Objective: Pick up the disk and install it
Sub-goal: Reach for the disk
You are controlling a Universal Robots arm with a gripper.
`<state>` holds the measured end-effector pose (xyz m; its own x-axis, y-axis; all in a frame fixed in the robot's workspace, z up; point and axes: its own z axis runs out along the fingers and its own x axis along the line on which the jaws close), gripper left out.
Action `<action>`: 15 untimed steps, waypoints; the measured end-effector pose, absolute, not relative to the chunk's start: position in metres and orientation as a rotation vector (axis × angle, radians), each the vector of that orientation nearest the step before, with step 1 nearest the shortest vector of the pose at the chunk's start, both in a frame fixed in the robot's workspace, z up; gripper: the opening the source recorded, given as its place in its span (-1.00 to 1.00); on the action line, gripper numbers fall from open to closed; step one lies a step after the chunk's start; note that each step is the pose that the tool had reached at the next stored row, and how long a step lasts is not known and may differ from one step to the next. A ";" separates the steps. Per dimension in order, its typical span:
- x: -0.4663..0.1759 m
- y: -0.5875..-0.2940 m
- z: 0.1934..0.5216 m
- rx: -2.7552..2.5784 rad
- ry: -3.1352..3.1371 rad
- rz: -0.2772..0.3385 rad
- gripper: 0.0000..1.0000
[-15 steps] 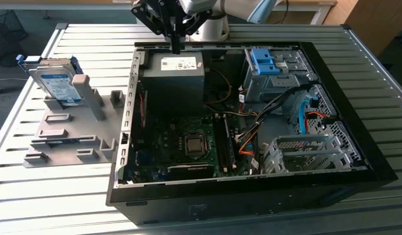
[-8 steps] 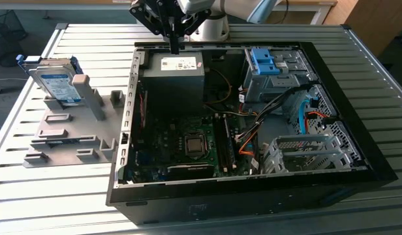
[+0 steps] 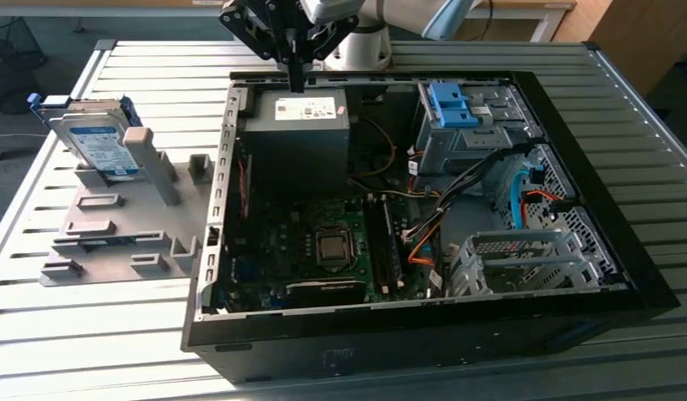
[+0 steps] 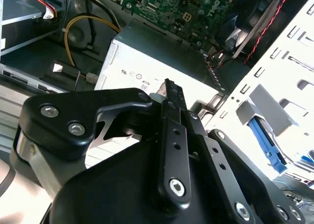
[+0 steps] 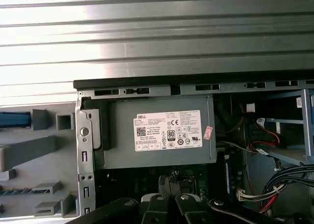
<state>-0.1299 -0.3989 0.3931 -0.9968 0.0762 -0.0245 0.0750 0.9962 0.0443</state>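
Gripper (image 3: 297, 82) clenched and empty, above power supply (image 3: 304, 125) near case rim (image 3: 366, 81), disk (image 3: 99, 142) propped on grey stand (image 3: 109, 242), well apart

I record: table (image 3: 87, 334) ribbed bare metal, glossy; disk (image 3: 99, 144) silver metal in blue plastic frame; gripper (image 3: 296, 79) matt black; fixture (image 3: 120, 234) matt grey plastic.

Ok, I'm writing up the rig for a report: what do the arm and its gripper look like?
The arm is a pale silver-grey tube with a light blue joint cap. The gripper is matte black throughout: flat hinged link bars joined by round silver screw heads, narrowing to two slim fingers.
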 end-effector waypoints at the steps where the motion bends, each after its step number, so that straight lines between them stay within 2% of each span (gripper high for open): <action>1: -0.130 -0.399 0.393 0.118 3.113 0.068 -0.79; 15: -0.133 -0.399 0.393 0.118 3.113 0.068 -0.79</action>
